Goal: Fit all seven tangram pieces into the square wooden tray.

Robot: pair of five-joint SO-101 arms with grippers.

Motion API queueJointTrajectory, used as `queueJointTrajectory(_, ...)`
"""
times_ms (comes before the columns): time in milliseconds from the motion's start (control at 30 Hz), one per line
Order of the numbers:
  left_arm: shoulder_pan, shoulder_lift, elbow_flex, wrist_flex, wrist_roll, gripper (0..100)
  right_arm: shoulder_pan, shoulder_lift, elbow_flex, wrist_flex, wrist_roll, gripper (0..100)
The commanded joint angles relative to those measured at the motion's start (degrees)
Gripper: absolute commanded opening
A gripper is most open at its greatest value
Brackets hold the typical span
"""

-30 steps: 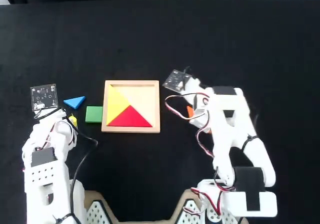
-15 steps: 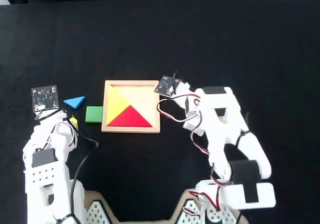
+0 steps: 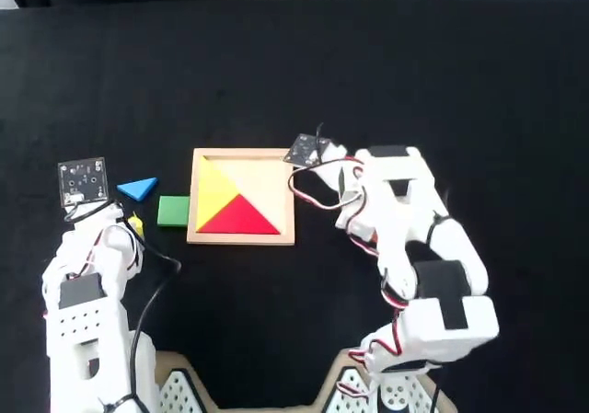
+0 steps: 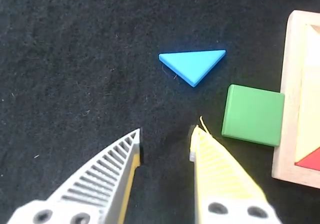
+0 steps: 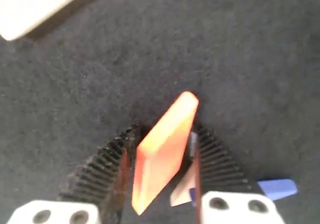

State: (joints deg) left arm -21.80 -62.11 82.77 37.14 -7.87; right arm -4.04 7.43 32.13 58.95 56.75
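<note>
The square wooden tray (image 3: 241, 153) lies mid-table with a yellow triangle (image 3: 215, 190) and a red triangle (image 3: 241, 217) in it. A blue triangle (image 3: 137, 189) and a green square (image 3: 173, 211) lie just left of the tray. My left gripper (image 4: 166, 136) is open, a little short of the blue triangle (image 4: 192, 64) and the green square (image 4: 252, 114). My right gripper (image 5: 161, 136) is closing on an orange piece (image 5: 162, 154), tilted on edge on the cloth. The right arm (image 3: 386, 192) stands just right of the tray and covers its own gripper.
A small blue piece (image 5: 277, 186) and a pale piece (image 5: 180, 193) lie on the cloth close under the right gripper. The tray's corner (image 5: 35, 4) is a short way ahead of it. The black cloth (image 3: 414, 82) covers the table.
The right arm has swung left toward the tray's right edge, and its body now hides the orange piece from above. The left arm has stayed still.
</note>
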Motion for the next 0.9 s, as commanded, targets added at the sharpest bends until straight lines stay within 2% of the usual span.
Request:
queueJointTrajectory(0,0.66,-0.79,-0.22,-1.23,0.18,17,0.35,3.21,-3.56,0.0,0.53,6.0)
queueJointTrajectory(67,0.66,-0.79,-0.22,-1.23,0.18,17,0.44,3.91,-4.7,0.09,0.53,0.9)
queueJointTrajectory(233,0.66,-0.79,-0.22,-1.23,0.18,17,0.53,3.74,-8.22,1.32,0.26,1.1)
queueJointTrajectory(333,0.66,-0.79,-0.22,-1.23,0.18,17,0.09,2.15,-13.93,7.91,-0.09,1.1)
queueJointTrajectory(400,0.66,-0.79,-0.22,-1.23,0.18,17,-0.88,-0.48,-18.68,12.48,-3.16,1.1)
queueJointTrajectory(467,0.66,-0.79,-0.22,-1.23,0.18,17,-1.85,-3.56,-22.99,15.74,-7.82,1.1)
queueJointTrajectory(533,0.66,-0.79,-0.22,-1.23,0.18,17,-2.9,-5.49,-25.63,16.09,-15.56,1.1)
queueJointTrajectory(667,0.66,-0.79,-0.22,-1.23,0.18,17,-6.86,-5.14,-25.89,11.87,-31.56,1.1)
queueJointTrajectory(867,0.66,-0.79,-0.13,-1.23,0.18,17,-15.47,-1.27,-26.33,3.52,-47.74,1.1)
